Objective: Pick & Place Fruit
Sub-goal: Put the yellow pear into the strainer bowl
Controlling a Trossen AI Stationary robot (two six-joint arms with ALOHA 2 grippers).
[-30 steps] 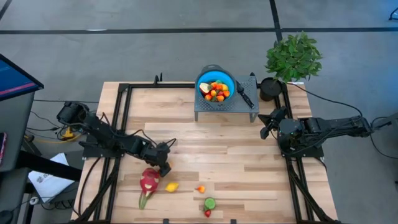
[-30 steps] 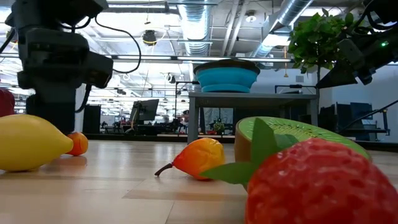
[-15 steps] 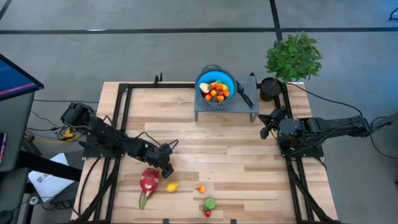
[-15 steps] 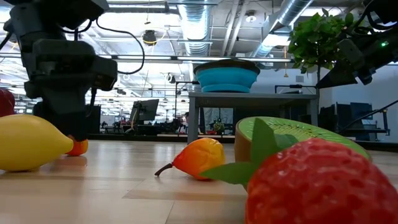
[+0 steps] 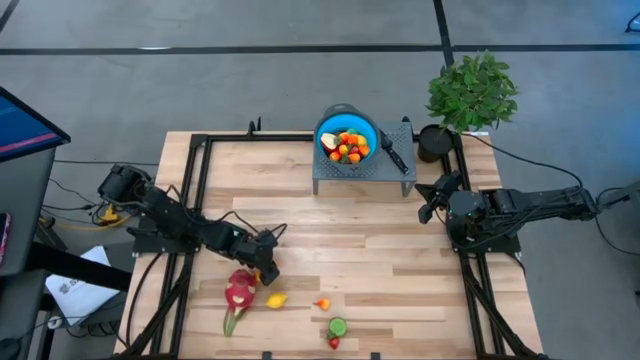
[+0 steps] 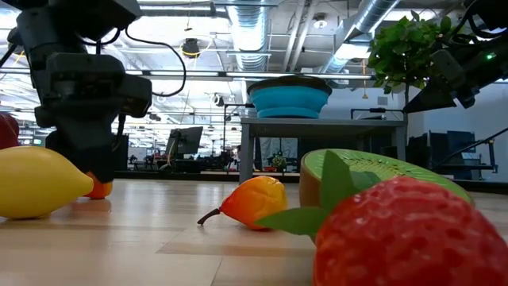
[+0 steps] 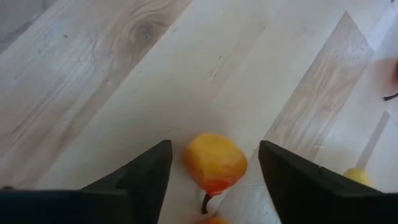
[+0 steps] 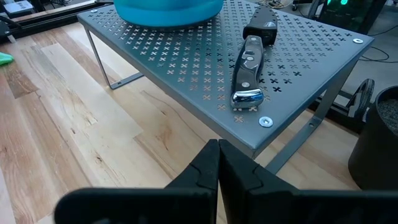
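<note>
Loose on the wooden table (image 5: 400,260) lie seven toy fruits: one pink-red dragon fruit (image 5: 238,291), one yellow lemon (image 5: 276,299), two small orange fruits (image 5: 322,303), one green kiwi half (image 5: 338,326), one red strawberry (image 5: 334,343). A seventh piece at the near edge is too small to tell. One blue bowl (image 5: 327,127) holds more fruit, too crowded to count; there are one black-handled knife (image 5: 393,150), one leafy potted plant (image 5: 470,92) and two dark arms.

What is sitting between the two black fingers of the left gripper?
A small orange fruit sits on the wooden table between the fingers of the left gripper. The fingers stand apart on either side of it. The left wrist view shows this best.

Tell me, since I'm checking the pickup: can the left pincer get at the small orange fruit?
Probably yes: the left pincer is open around the small orange fruit, nothing between.
</note>
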